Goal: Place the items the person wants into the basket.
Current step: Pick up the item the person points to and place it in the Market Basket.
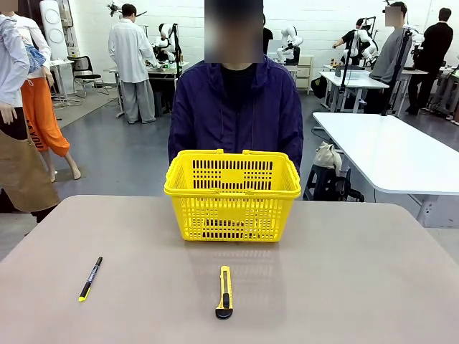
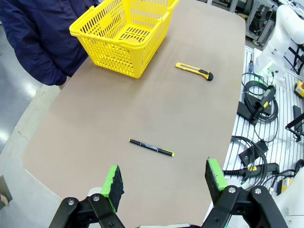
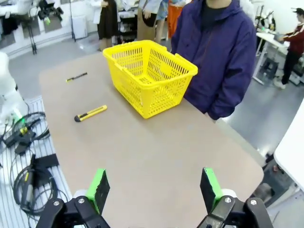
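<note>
Green fingers [image 3: 99,189] apart — basket [image 3: 148,76] beyond

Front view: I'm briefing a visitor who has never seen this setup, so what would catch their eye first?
The bright yellow basket stands at the table's far edge, right in front of the person in the dark jacket. On the bare tabletop nearer the robot lie a yellow-and-black utility knife near the middle and a black pen with a yellow end to its left. Both wrist views show the left gripper and right gripper open above the table.

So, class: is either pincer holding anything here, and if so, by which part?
Nothing is held. The left pincer and right pincer are both open, above bare table.
</note>
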Controlling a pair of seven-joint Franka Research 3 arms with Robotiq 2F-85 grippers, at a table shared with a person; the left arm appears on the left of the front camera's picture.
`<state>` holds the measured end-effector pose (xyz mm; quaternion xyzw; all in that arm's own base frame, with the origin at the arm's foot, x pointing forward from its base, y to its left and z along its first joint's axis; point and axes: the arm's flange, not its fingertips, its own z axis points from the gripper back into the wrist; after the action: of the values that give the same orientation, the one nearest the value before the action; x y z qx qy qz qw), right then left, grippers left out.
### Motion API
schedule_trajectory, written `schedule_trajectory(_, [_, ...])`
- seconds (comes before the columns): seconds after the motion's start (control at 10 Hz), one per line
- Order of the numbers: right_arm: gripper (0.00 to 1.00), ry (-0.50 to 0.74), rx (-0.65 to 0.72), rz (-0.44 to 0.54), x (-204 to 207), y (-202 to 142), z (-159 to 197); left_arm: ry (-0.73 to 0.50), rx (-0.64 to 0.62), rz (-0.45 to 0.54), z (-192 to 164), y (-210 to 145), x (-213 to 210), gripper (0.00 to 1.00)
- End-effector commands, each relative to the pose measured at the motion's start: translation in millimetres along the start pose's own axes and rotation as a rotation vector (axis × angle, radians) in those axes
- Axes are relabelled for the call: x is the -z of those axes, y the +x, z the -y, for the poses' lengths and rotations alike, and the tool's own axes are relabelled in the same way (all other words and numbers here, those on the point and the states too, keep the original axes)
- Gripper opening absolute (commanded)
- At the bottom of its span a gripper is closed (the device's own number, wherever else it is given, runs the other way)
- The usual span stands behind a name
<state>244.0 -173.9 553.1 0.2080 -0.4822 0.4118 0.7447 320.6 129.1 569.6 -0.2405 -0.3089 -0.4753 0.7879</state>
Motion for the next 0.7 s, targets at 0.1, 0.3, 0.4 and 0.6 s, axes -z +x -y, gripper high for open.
schedule_trajectory(0.1, [1.00, 0.007, -0.051, -0.068, 25.1, 9.6, 19.6, -0.008, 0.022, 0.023, 0.0, -1.3, -1.0, 0.90])
schedule_trajectory(0.3, [1.00, -0.026, -0.047, -0.163, 47.1, 17.7, 22.9, -0.008, 0.022, 0.023, 0.0, -1.3, -1.0, 0.90])
schedule_trajectory(0.4, [1.00, -0.003, -0.073, -0.174, 53.6, 25.2, 22.7, -0.008, 0.022, 0.023, 0.0, -1.3, -1.0, 0.90])
schedule_trajectory(0.6, [1.00, 0.032, -0.085, -0.186, 60.5, 38.3, 21.7, -0.008, 0.022, 0.023, 0.0, -1.3, -1.0, 0.90])
